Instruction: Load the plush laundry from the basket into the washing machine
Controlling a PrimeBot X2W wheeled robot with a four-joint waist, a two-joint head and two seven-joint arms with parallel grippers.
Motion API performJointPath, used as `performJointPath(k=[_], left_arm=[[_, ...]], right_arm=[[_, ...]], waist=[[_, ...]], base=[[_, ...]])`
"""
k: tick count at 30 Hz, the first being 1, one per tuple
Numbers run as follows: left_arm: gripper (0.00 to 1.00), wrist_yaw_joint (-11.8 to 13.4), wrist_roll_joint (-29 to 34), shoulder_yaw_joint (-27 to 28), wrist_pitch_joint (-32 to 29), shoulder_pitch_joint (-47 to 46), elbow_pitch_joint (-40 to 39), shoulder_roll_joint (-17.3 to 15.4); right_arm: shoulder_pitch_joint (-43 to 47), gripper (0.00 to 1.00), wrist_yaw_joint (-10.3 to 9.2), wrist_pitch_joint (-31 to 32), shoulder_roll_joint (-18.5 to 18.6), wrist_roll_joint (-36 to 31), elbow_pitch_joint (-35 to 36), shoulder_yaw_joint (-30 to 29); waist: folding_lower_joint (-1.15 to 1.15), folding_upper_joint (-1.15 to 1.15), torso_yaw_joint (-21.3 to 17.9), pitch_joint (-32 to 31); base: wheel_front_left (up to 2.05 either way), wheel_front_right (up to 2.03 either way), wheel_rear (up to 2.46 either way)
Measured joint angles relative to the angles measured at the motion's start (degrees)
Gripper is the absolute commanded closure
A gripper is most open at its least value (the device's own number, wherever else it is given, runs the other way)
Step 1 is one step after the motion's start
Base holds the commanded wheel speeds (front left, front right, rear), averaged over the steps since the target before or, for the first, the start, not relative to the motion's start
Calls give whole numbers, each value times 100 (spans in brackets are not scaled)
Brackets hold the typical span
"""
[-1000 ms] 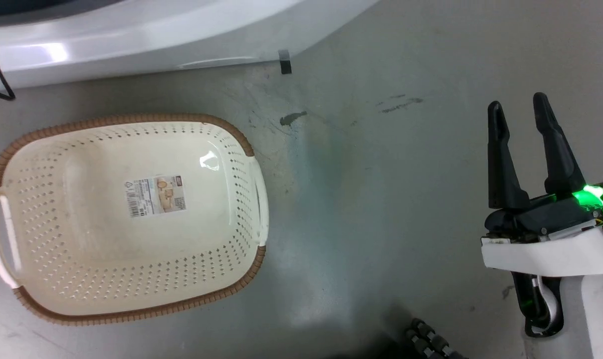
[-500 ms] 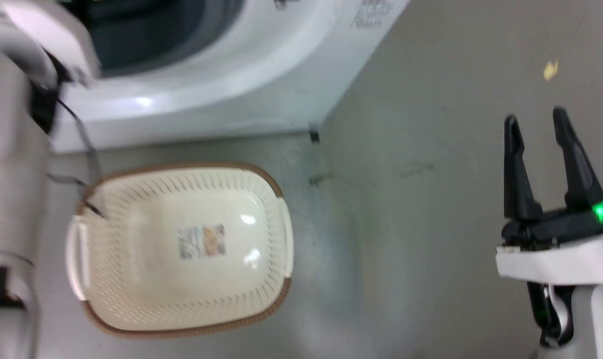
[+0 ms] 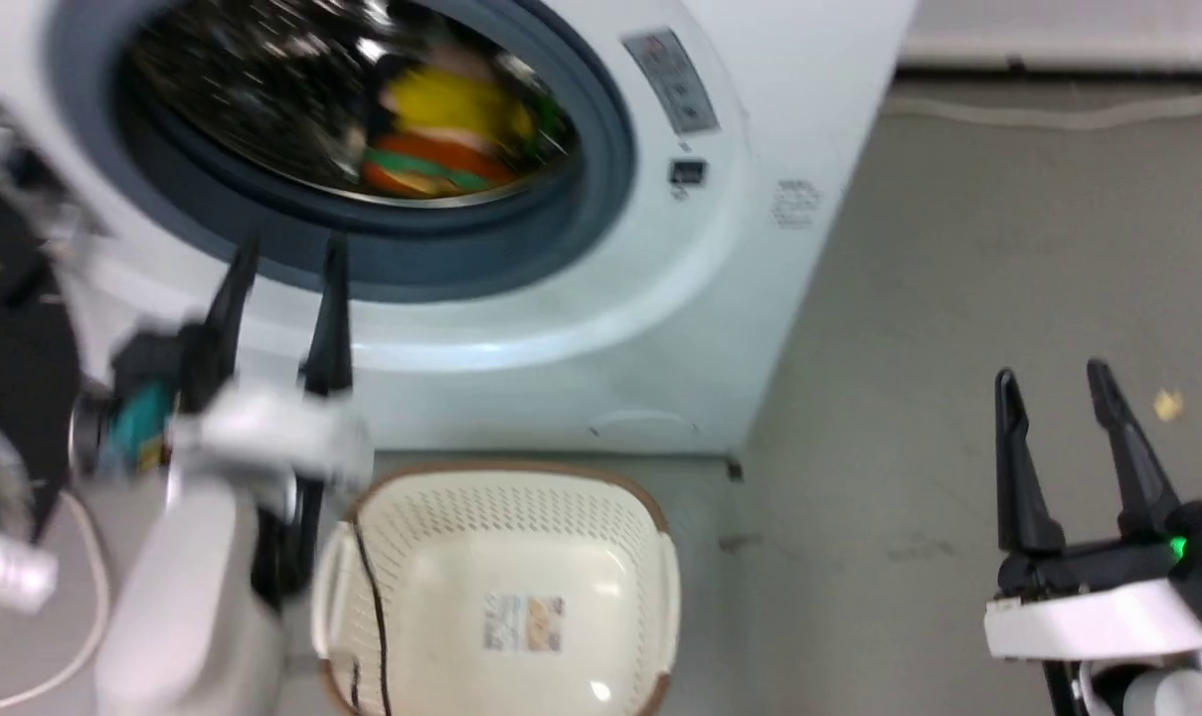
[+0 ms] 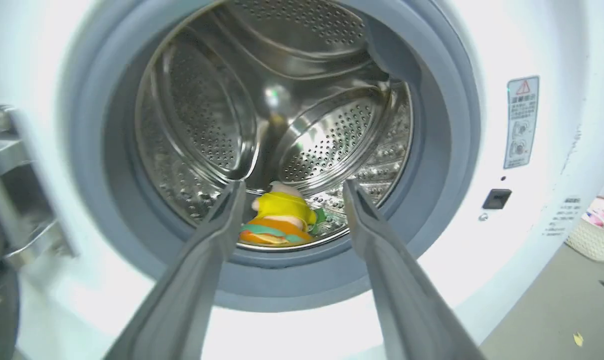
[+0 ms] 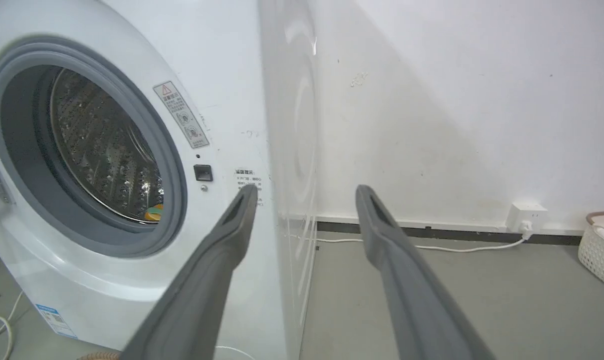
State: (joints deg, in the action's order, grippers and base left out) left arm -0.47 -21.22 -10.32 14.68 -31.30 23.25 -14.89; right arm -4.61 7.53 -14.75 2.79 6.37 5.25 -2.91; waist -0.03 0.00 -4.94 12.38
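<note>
The washing machine (image 3: 680,298) stands on the floor with its round opening uncovered. The plush laundry (image 4: 281,220) lies at the bottom of the steel drum (image 4: 207,115), near the front lip of the grey gasket (image 4: 441,150). The yellow piece rests on top of the orange burger-shaped piece. In the right wrist view the gasket hides all but an orange-and-green sliver.

The basket (image 3: 506,470) stands on the floor just in front of the machine's base. Its bare bottom and paper label (image 3: 524,624) are in view. Its near end is cut off by the lower edge of the head view, and a black cable (image 3: 372,607) crosses its left part.

The left pincer (image 3: 288,249) is held before the lower rim of the opening with its fingers spread wide and nothing between them. The fingers stand outside the drum. In the left wrist view they frame the plush without touching it.

The right pincer (image 3: 1051,376) is held over bare floor to the right of the machine, well apart from the basket. It is spread wide and carries nothing.

Limits of observation: the head view is motion-blurred (drum contents read as colour patches only). Dark shapes at its left edge cannot be identified. Metal hinge hardware (image 4: 12,165) is cut off at the left edge of the left wrist view. A white woven basket (image 5: 601,250) by the wall is cut off at the right edge of the right wrist view. The printed labels on the machine front are illegible.
</note>
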Motion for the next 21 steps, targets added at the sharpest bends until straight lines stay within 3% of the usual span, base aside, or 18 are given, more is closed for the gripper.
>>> performJointPath(k=[4, 12, 16, 21], left_arm=[[0, 263, 77, 260, 0, 1199, -1028, 110], [0, 408, 430, 235, 1, 2706, -2183, 209], [0, 277, 657, -66, 1, 3164, -2214, 252], [0, 324, 896, -187, 1, 3229, -2043, 243]], right_arm=[[208, 0, 1, 1, 0, -35, -33, 41], [533, 0, 1, 0, 0, 24, -87, 94], [826, 0, 1, 1, 0, 87, -153, 87], [986, 0, 0, 0, 0, 179, -179, 44]], waist=[[0, 0, 264, -407], [1, 0, 552, -973], [2, 0, 586, -1078], [2, 0, 535, -1089]], base=[[0, 0, 0], [0, 0, 0], [0, 0, 0], [0, 0, 0]])
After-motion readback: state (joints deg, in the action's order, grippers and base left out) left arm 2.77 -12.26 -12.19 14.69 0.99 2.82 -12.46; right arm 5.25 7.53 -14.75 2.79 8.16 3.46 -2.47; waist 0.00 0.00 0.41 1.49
